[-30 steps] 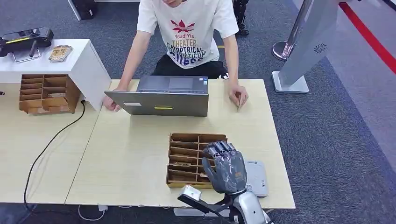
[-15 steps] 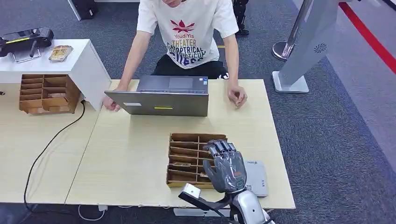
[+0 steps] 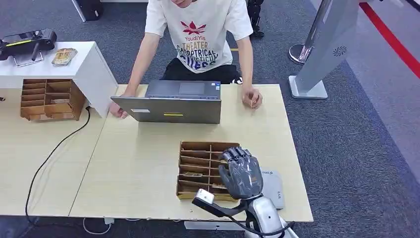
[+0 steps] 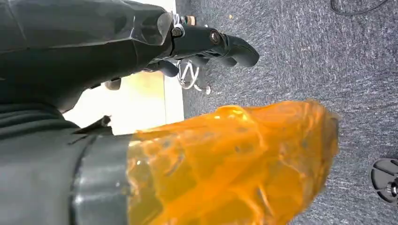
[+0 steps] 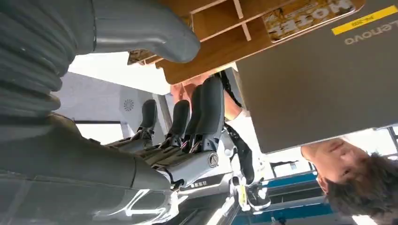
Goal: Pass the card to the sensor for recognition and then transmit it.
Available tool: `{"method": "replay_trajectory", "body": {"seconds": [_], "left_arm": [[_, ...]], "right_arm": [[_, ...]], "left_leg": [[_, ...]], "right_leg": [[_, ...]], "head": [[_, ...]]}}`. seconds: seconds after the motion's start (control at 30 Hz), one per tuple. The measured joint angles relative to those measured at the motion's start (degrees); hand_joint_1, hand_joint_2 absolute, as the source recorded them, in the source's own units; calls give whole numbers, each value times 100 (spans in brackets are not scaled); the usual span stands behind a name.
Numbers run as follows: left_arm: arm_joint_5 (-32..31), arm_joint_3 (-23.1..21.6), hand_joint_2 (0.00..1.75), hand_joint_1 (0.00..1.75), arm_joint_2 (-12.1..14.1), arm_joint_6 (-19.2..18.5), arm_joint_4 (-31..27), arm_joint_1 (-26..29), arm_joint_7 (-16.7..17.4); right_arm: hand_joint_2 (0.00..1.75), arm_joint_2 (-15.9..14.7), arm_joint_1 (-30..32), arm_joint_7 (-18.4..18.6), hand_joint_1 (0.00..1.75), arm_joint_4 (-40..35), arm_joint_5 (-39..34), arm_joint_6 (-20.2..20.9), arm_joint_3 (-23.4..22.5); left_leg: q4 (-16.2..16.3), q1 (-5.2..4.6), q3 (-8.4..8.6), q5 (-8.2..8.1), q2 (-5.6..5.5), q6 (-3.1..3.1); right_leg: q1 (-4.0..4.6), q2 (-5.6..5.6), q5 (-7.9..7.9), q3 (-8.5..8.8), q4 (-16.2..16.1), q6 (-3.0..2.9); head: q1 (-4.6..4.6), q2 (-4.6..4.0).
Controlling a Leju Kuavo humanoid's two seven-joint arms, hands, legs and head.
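**Head view: robot's right hand hovers over the card rack, holding nothing**

The right hand (image 3: 241,173), in glossy dark grey plastic on a silver arm, is held with its fingers tilted up above the right end of the rack (image 3: 196,167). Its fingers are bent and lie side by side. In the right wrist view the thick, smooth grey thumb (image 5: 145,29) stands well away from the darker, jointed fingers (image 5: 210,110), with nothing between them.

The rack is a flat box of thin brown wood, split by slats into narrow slots. In the right wrist view a card (image 5: 307,16) printed with yellowish lettering lies flat in one slot, beyond the thumb and apart from the hand.

The sensor (image 3: 274,188), a flat pale grey slab with rounded corners, lies on the light wood-grain table (image 3: 138,163) just right of the hand and partly under it.

Across the table stands an open grey laptop (image 3: 171,106). Behind it a person (image 3: 198,34) in a white printed T-shirt rests a fist (image 3: 252,97) on the tabletop.

In the left wrist view the left hand (image 4: 202,40) hangs over grey carpet, its thumb wrapped in crinkled orange film. Whether it is spread or closed cannot be told.
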Motion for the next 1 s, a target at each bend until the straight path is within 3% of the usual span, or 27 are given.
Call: {"method": "replay_trajectory", "body": {"seconds": [0.3,0.43,0.63,0.93,1.0], "left_arm": [[0,0,0,0,2,-15,0,0,-7],[0,0,0,0,2,-20,0,0,-7],[0,0,0,0,2,-22,0,0,-9],[9,0,0,0,2,-22,0,0,-11],[9,0,0,0,2,-22,0,0,-11]], "right_arm": [[175,-7,-120,-2,99,157,17,24,-61],[175,-9,-158,0,94,243,15,50,-70],[175,-9,-185,0,108,348,17,81,-94],[175,-9,-186,0,108,468,9,144,-175],[175,-9,-185,0,122,481,9,144,-177]], "left_leg": [[0,0,0,0,0,0],[0,0,0,0,0,0],[0,0,0,0,0,0],[0,0,0,0,0,0],[0,0,0,0,0,0]], "right_leg": [[0,0,0,0,0,0],[0,0,0,0,0,0],[0,0,0,0,0,0],[0,0,0,0,0,0],[0,0,0,0,0,0]], "head": [[0,0],[2,0],[0,0],[2,0],[0,0]]}}
